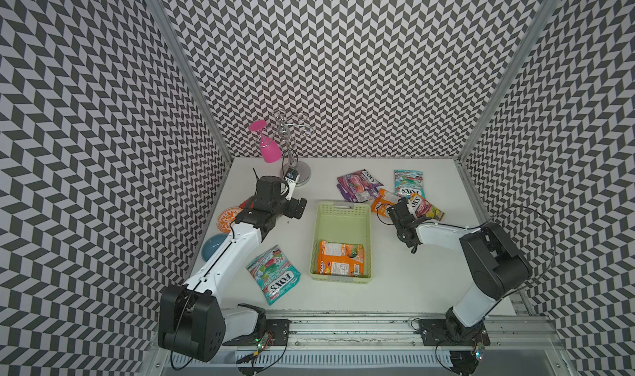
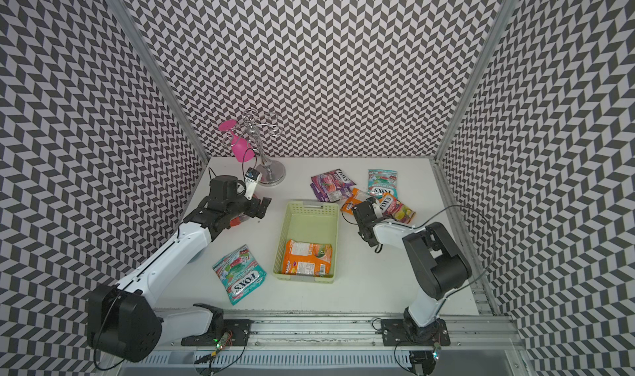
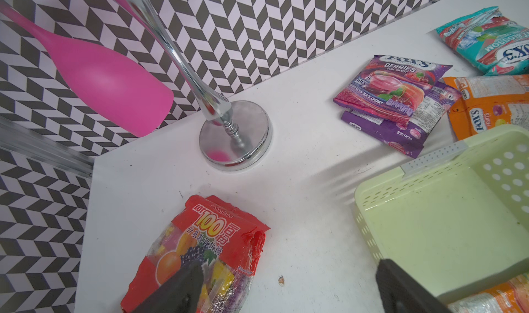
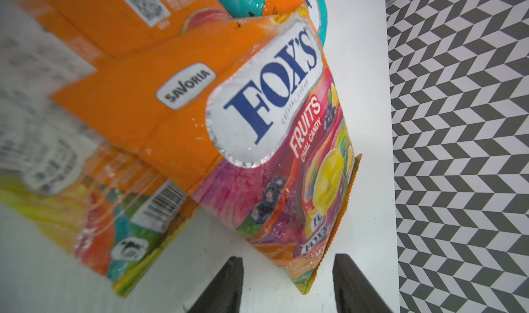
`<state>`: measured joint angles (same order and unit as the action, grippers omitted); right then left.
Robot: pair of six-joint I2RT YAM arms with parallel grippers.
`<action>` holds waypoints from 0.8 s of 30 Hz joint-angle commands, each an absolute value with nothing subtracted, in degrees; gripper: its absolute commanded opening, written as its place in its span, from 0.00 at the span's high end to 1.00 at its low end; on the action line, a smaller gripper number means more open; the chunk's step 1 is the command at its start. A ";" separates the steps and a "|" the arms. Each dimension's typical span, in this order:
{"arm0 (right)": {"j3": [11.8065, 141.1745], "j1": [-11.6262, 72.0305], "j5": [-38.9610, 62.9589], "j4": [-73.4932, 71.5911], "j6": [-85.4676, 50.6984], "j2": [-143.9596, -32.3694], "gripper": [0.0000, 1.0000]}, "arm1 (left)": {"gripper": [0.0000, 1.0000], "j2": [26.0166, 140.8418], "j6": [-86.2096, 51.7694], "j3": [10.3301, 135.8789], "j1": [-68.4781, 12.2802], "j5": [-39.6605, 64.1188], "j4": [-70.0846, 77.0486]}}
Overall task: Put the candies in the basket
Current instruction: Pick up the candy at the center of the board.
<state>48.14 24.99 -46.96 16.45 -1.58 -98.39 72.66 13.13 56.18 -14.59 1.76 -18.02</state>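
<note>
The pale green basket (image 1: 343,226) (image 3: 429,225) stands mid-table with one orange candy bag (image 1: 340,258) lying in it. A teal bag (image 1: 274,275) lies front left. Purple bags (image 1: 359,185) (image 3: 392,91), another teal bag (image 1: 409,183) and orange bags (image 1: 385,199) are heaped at the back right. My right gripper (image 1: 400,209) (image 4: 289,280) is closing at that heap, and the corner of the orange FOX'S fruits bag (image 4: 286,154) (image 1: 427,208) reaches between its fingers without touching them. My left gripper (image 1: 299,207) (image 3: 286,285) hangs wide open left of the basket, one finger over a red candy bag (image 3: 206,248).
A chrome glass stand (image 1: 292,171) with a pink glass (image 1: 268,147) hanging on it is at the back left. An orange-and-white bowl (image 1: 228,218) and a blue dish (image 1: 213,247) lie by the left wall, partly under my left arm. Patterned walls close three sides.
</note>
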 commanded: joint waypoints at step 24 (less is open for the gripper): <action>46.76 24.70 -51.00 8.35 4.77 -97.77 1.00 | 0.01 71.40 13.45 57.11 -15.21 1.75 -17.02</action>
<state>47.29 24.01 -48.60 10.63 4.05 -100.14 72.64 13.19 56.18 -14.74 1.76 -18.02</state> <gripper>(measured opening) 0.044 0.988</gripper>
